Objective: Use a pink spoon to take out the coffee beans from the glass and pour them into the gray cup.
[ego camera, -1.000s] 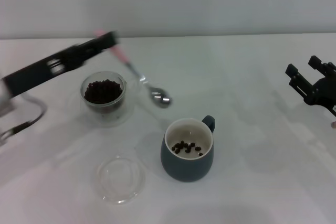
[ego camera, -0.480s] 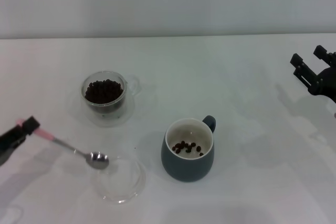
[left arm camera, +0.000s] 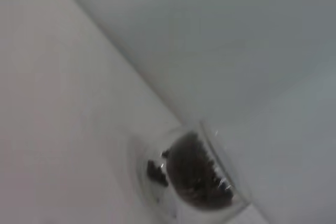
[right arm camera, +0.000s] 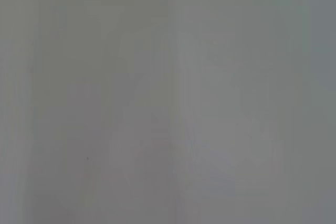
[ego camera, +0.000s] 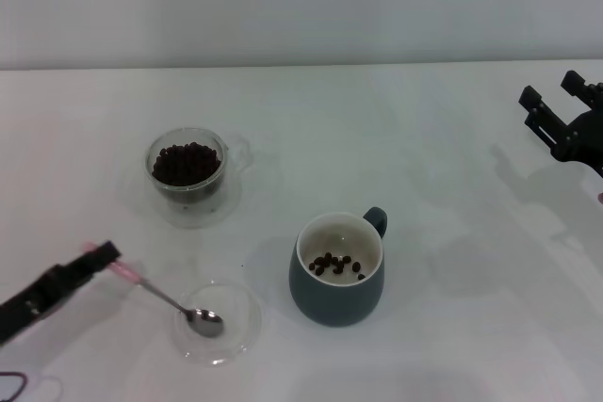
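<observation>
1. The left claw [ego camera: 102,256] sits low at the near left of the bench [ego camera: 311,120], its dark arm slanting in from the lower left corner of the head view. It is closed on the pink end of the pink spoon [ego camera: 165,295].
2. The spoon runs from the claw down toward the robot's right, its handle raised and its metal bowl lowest. The bowl lies inside the flat clear round dish [ego camera: 219,323], near that dish's middle; whether it touches the dish floor I cannot tell. The bowl looks empty.
3. The glass [ego camera: 187,171] stands upright farther back on the left of the bench, well apart from the claw, on its wider clear base. It holds a heap of coffee beans [ego camera: 185,163] nearly to the rim. The left wrist view shows the same glass [left arm camera: 191,179] and beans [left arm camera: 194,174].
4. The gray cup [ego camera: 338,268] stands upright to the right of the dish, near it but apart, with its handle turned away from the robot. A few beans lie on its cream-white floor.
5. The right claw [ego camera: 562,112] is held above the far right edge of the bench, its black fingers parted and holding nothing.
</observation>
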Controlling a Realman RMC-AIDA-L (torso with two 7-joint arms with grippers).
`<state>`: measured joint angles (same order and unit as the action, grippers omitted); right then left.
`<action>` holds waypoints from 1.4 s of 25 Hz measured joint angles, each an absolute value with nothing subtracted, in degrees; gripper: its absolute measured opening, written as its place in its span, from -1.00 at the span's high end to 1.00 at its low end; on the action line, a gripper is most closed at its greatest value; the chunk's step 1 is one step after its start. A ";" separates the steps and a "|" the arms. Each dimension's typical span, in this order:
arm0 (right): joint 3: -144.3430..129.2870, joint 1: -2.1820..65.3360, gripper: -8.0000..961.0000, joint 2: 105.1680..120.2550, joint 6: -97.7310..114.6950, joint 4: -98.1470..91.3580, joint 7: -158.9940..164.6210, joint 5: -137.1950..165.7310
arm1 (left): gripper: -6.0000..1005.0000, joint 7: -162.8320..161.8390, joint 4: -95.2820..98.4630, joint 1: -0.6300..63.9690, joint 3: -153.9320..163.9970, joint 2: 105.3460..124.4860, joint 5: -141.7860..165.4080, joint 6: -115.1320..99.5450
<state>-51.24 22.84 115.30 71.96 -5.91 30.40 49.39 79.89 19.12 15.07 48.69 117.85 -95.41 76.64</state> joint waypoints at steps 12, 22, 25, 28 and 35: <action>-51.24 22.41 -0.40 115.31 72.25 -5.42 30.47 49.39 | 0.64 84.93 12.80 20.90 48.55 119.09 -93.67 71.97; -51.24 22.20 -0.40 115.31 72.04 -5.36 30.40 49.39 | 0.54 96.15 12.09 20.01 48.29 119.07 -95.64 72.80; -51.19 21.94 -0.40 115.31 71.96 -5.36 30.40 49.39 | 0.51 102.80 12.39 18.06 48.23 118.86 -101.23 72.24; -51.13 21.81 -0.40 115.31 71.93 -5.36 30.40 49.40 | 0.24 109.72 12.58 16.19 48.21 118.65 -107.43 71.05; -46.83 21.61 -0.40 115.29 71.02 -4.53 30.36 49.36 | -0.35 132.72 13.09 12.83 47.06 118.98 -122.48 67.13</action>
<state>-46.83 21.61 115.29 71.02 -4.53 30.36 49.36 132.72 13.09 12.83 47.06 118.98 -122.48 67.13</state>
